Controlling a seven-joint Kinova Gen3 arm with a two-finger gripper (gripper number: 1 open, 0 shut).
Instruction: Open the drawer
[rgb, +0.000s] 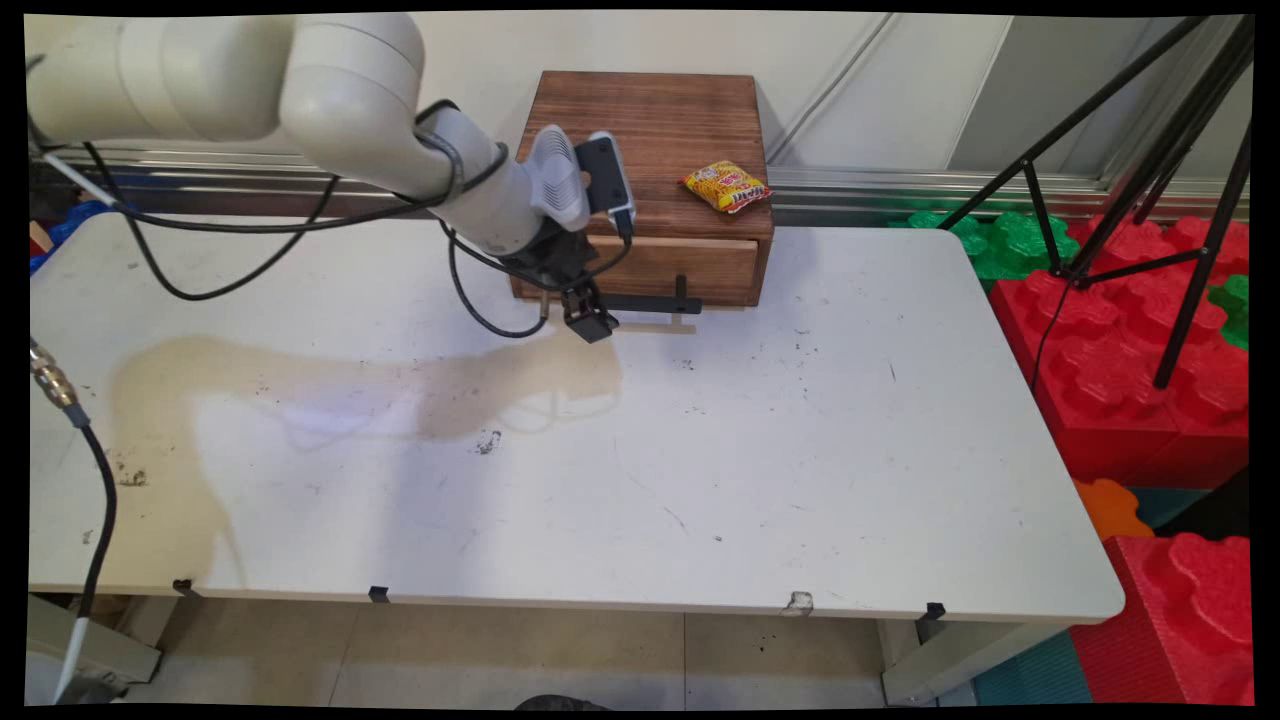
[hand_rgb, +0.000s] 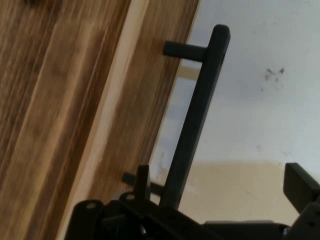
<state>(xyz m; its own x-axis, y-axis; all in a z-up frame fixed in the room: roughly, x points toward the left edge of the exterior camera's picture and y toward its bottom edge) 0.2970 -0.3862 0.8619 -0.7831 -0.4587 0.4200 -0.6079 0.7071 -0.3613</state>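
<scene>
White table (rgb: 700, 480), wooden drawer box (rgb: 650, 130), gripper (rgb: 590, 322) spread apart around its black handle (hand_rgb: 197, 115)

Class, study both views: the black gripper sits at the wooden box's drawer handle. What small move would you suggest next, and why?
Probably close the black two-finger gripper: its fingers look open, with the black bar handle of the brown wooden drawer box running between them, one finger standing clear to one side.

One wooden drawer box (rgb: 650, 150) — one snack packet (rgb: 727, 186) — one black handle (hand_rgb: 196, 120).
</scene>
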